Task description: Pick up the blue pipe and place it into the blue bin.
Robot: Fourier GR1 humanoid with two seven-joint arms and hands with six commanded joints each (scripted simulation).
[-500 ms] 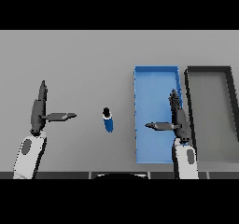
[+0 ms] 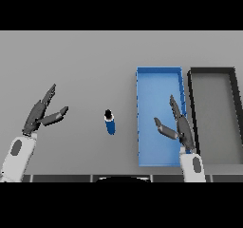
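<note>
Your blue pipe [image 2: 109, 123] sits on the grey table [image 2: 85, 61], free of both hands, just left of the blue bin [image 2: 159, 80]. Its near end is blue and its far tip dark; you cannot tell whether it stands upright or lies pointing away from you. The bin's near right corner is hidden behind your right hand [image 2: 179, 125], which is over the bin's right wall with fingers straight and thumb spread toward the pipe, holding nothing. Right of the bin, touching or nearly so, lies a black bin [image 2: 211, 71]. Your left hand [image 2: 42, 114] is well left of the pipe, fingers straight, thumb apart, empty.
</note>
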